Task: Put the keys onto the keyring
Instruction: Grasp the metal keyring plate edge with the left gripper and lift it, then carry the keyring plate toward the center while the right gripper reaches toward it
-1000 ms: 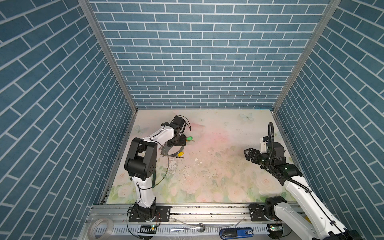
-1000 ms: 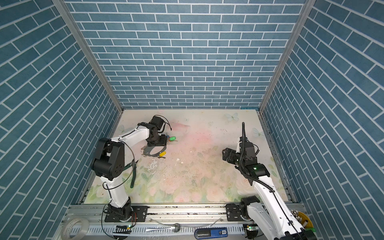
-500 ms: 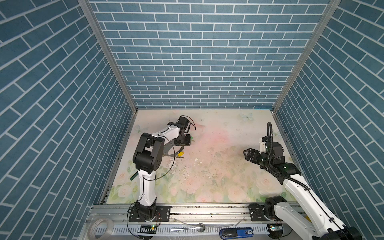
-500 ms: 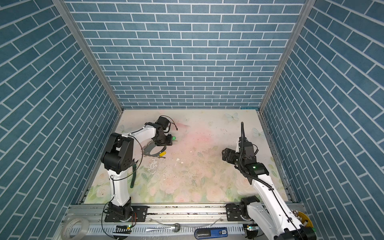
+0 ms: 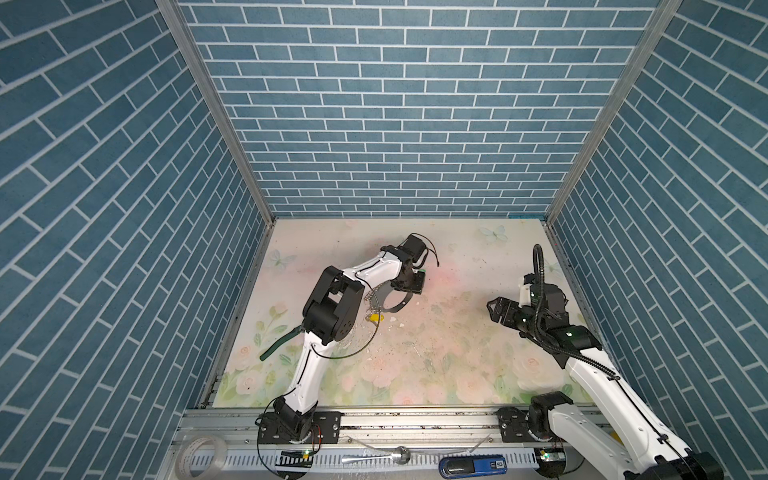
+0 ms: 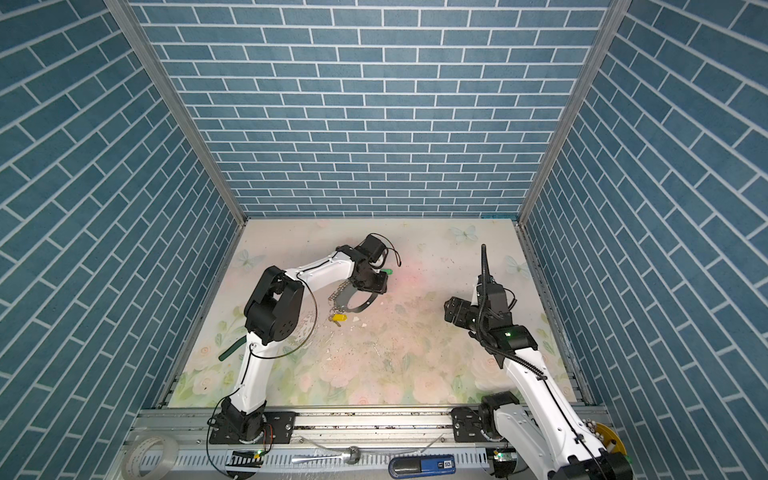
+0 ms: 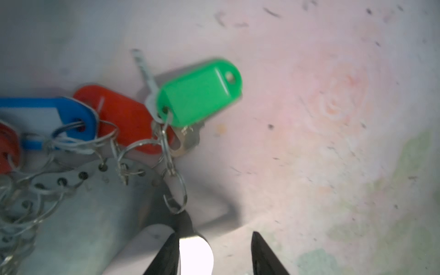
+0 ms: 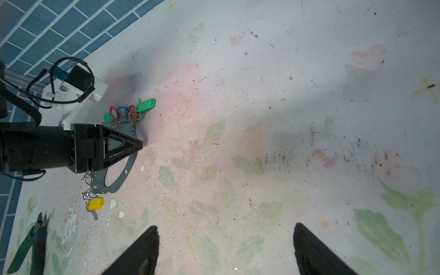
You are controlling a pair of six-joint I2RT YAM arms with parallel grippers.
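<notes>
The keyring [image 5: 395, 306] [image 6: 360, 305] is a black hoop lying left of the table's middle, with silver rings along its edge. Keys with green [image 7: 200, 92], red [image 7: 123, 119] and blue [image 7: 47, 114] tags hang at its far end, and one with a yellow tag [image 5: 375, 317] [image 8: 95, 204] at its near end. My left gripper [image 5: 409, 286] [image 7: 215, 240] is low over the hoop, jaws partly apart, with the hoop's band [image 7: 184, 221] against one finger and a gap to the other. My right gripper [image 5: 496, 309] [image 8: 226, 228] hovers open and empty at the right.
Green-handled cutters [image 5: 282, 343] [image 8: 31, 238] lie near the left wall. A clear tape roll [image 5: 203, 455], a spoon [image 5: 382, 459] and a blue device [image 5: 471, 465] sit on the front rail. Brick walls close in three sides.
My left gripper moved right along the hoop and its jaws narrowed. The hoop's far end and the green tag shifted right with it. The right arm stayed still.
</notes>
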